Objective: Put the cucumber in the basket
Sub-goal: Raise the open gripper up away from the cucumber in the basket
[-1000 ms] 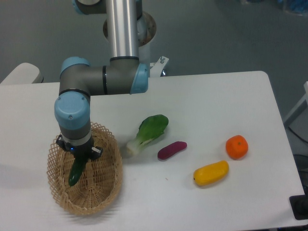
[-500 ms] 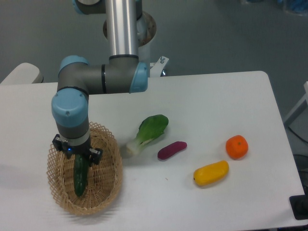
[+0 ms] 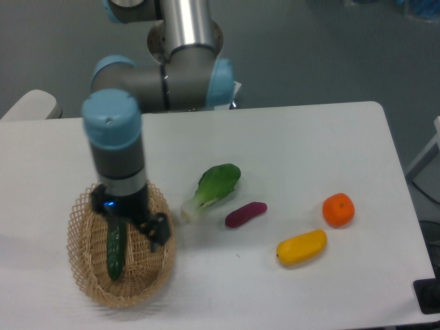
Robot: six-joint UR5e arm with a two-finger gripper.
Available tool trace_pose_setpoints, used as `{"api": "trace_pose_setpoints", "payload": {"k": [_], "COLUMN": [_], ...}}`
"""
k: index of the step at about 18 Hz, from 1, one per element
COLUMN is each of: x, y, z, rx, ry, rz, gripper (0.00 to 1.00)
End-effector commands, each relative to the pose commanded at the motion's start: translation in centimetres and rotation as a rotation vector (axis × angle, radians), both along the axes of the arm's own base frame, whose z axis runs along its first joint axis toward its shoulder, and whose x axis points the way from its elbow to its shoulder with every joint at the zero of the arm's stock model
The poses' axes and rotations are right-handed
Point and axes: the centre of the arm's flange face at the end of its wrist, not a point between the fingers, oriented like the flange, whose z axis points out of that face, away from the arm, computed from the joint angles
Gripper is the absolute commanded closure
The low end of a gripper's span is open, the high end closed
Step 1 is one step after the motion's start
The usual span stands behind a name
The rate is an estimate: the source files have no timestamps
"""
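Cucumber (image 3: 114, 249) lies lengthwise inside the wicker basket (image 3: 82, 275) at about 8 o'clock on the white table (image 3: 309, 137), with the gripper (image 3: 130, 218) over the basket's upper right part, its fingers spread apart and holding nothing (one dark finger (image 3: 157, 230) sits toward the 3 o'clock rim). From the basket toward 3 o'clock lie a leafy green vegetable (image 3: 214, 185), a purple vegetable (image 3: 245, 214), a yellow fruit (image 3: 301, 247) and an orange (image 3: 338, 210); no brand, label or writing can be read.
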Motion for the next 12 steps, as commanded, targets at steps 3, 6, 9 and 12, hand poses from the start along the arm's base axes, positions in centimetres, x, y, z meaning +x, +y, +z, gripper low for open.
{"api": "trace_pose_setpoints", "payload": {"k": [3, 6, 9, 12], "x": [-4.2, -7.5, -9.4, -9.8], "y": [-2.8, -5.2, -6.7, -7.0], "z": [0.6, 0.0, -0.3, -0.3], "rx": [-0.043, -0.090, -0.115, -0.117], "ry": [0.047, 0.070, 0.090, 0.094], "rz": [-0.117, -0.217, -0.272, -0.274], "gripper": [0.00, 0.00, 0.00, 0.00]}}
